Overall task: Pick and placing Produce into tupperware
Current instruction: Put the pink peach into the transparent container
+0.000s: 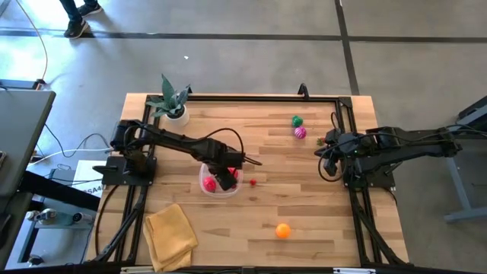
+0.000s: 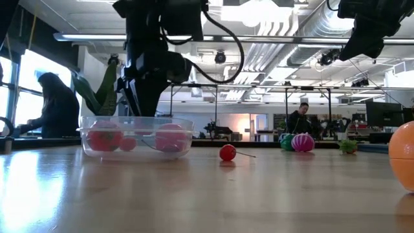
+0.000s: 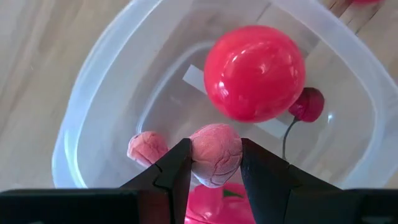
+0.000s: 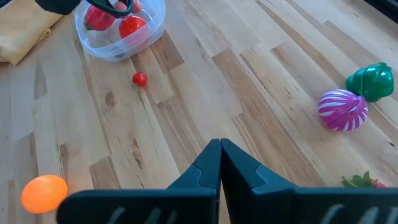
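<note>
A grey concrete floor [image 1: 251, 53] surrounds the wooden table [image 1: 304, 205]. Beyond its far edge, the room has exposed ceiling ducts [image 2: 291, 29], bright windows [image 2: 16, 84], and people seated at desks [image 2: 301, 120].

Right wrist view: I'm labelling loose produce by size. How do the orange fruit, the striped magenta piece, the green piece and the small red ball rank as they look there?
1. Striped magenta piece and green piece: similar, touching, not ranked apart.
2. Orange fruit: similar too, but nearer the camera, so unsure.
3. Small red ball: clearly smallest, though farther off.
</note>
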Tool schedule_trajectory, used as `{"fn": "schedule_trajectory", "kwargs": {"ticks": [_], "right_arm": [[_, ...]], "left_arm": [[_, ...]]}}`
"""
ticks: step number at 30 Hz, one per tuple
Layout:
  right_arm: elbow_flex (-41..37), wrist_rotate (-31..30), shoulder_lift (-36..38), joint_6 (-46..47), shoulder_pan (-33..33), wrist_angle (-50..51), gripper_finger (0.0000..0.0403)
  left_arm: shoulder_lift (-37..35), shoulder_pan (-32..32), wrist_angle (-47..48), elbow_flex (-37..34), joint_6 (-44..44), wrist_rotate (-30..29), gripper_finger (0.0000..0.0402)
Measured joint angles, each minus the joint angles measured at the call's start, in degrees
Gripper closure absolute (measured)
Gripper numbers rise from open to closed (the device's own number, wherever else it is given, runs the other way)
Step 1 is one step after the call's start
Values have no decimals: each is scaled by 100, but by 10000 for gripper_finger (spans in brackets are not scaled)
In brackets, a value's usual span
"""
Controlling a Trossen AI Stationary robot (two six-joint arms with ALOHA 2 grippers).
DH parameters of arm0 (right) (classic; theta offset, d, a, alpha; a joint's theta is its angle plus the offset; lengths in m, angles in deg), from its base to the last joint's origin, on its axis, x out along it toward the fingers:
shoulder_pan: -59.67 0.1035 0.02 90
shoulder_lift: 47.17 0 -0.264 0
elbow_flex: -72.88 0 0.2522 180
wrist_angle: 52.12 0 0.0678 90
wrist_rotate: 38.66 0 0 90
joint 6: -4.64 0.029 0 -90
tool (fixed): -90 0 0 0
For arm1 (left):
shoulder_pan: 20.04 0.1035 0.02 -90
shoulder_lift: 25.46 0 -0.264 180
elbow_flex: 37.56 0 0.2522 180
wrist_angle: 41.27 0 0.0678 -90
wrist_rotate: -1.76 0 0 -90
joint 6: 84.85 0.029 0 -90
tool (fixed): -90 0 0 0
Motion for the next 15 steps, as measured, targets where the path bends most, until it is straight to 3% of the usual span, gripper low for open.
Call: {"fn": "schedule_trajectory", "kwargs": {"ticks": [15], "right_arm": [[0, 1, -2, 0, 0, 1, 402]], "left_arm": [[2, 0, -366, -343, -87, 92, 282]]}}
